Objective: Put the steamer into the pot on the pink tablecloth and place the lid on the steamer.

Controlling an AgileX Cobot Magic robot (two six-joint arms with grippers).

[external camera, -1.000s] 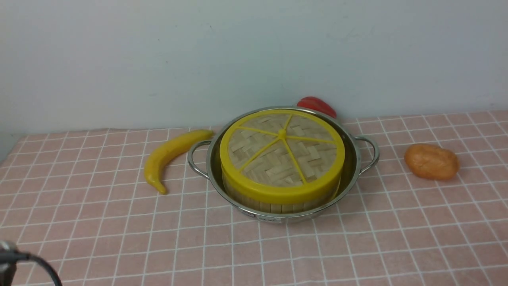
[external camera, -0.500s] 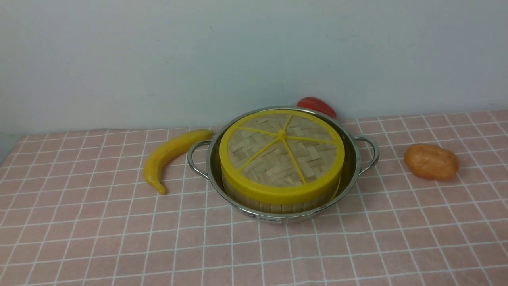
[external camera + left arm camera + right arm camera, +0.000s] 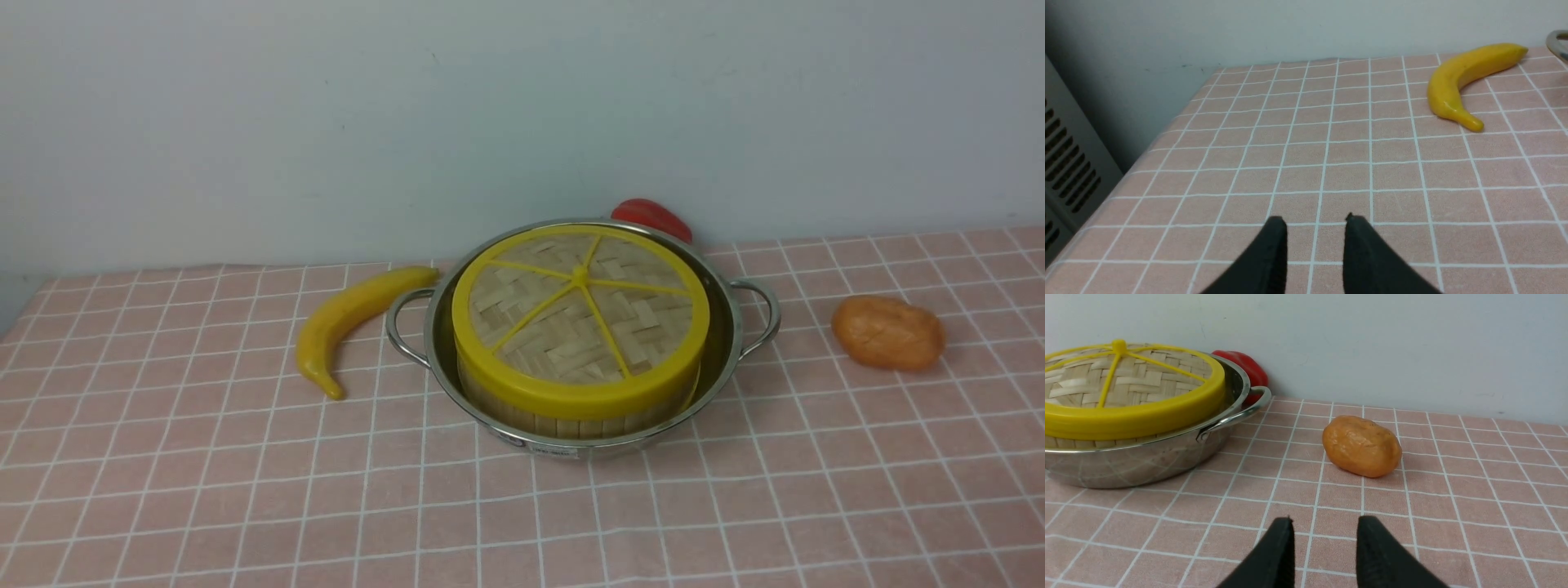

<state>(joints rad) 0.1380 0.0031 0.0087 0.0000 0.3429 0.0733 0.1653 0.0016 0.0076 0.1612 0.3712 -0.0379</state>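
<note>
Now the lid (image 3: 580, 314) caps the steamer (image 3: 571, 416) (both pincers spread, holding nothing).

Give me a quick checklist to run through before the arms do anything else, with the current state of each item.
1. Steamer sits inside the pot: ok.
2. Lid rests on the steamer, covering it: ok; it appears level in the front view.
3. Pot stands on the pink tablecloth: ok.
4. Left end effector holds nothing, jaws apart over bare cloth: ok.
5. Right end effector holds nothing, jaws apart, short of the potato: ok.
6. Banana and red pepper touching the pot: cannot tell; both lie very close to it.
</note>
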